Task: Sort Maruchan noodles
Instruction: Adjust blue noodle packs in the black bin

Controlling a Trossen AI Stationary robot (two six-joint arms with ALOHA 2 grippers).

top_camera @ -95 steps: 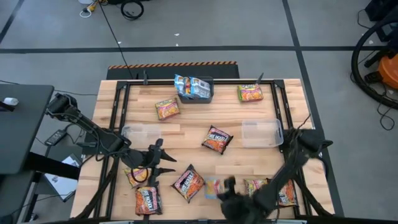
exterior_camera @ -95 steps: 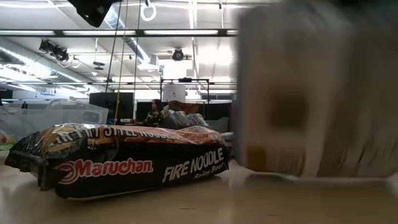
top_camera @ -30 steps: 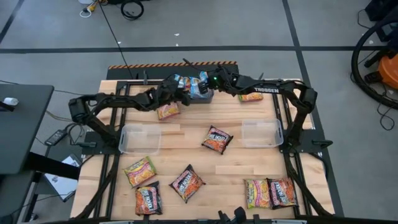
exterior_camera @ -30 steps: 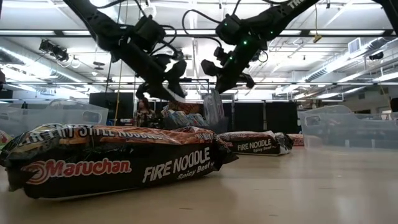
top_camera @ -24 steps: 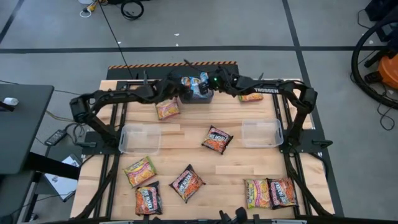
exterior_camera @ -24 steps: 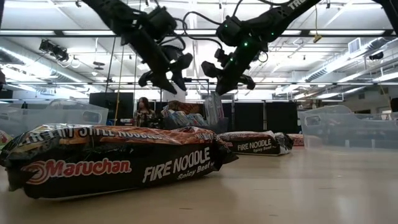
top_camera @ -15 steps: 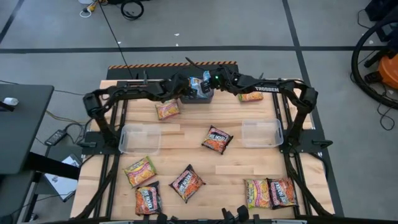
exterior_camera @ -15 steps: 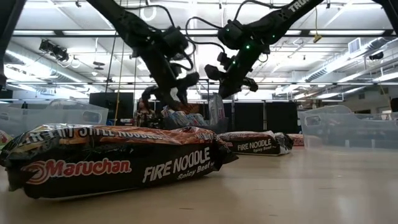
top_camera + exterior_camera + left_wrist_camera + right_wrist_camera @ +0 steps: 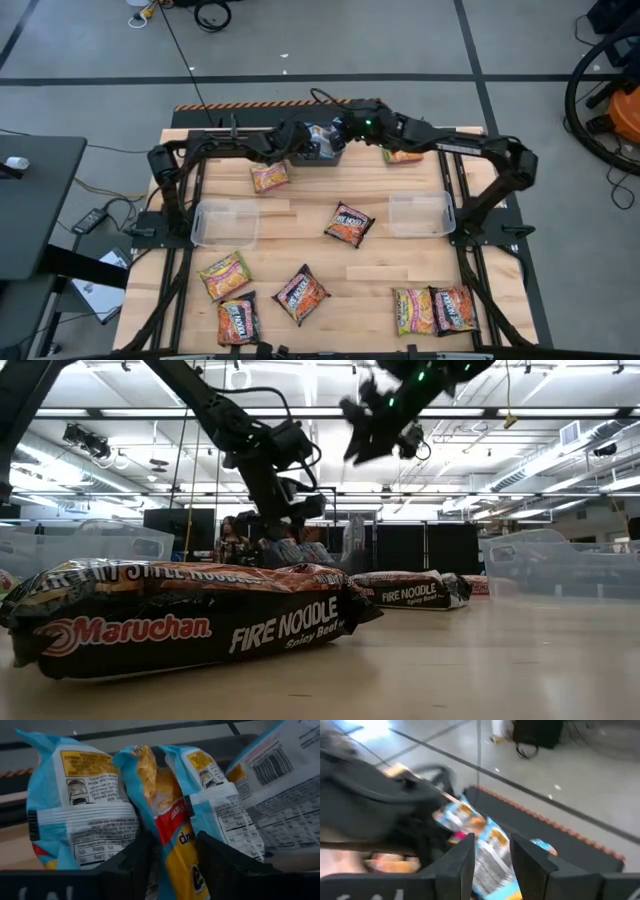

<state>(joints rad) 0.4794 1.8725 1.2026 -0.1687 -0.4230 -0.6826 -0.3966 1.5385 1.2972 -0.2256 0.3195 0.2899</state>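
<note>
The left pincer reaches down into the dark grey bin at the far centre of the worktop; in the left wrist view its two fingers stand apart on either side of an upright blue-labelled Maruchan packet, one of a bunch of blue packets standing on edge in the bin, and whether the fingers press on that packet cannot be told. The right pincer hovers above the far right edge of the same bin, clear of the packets, its fingers parted and holding nothing; in the low view it hangs high above the left pincer. The remaining noodles lie flat on the worktop: one orange packet just near-left of the bin, one green-labelled packet to the right of the bin under the right arm, one dark Fire Noodle packet at the centre between two clear tubs, three packets at the near left, and two packets side by side at the near right. In the low view a dark Fire Noodle packet fills the near foreground.
</note>
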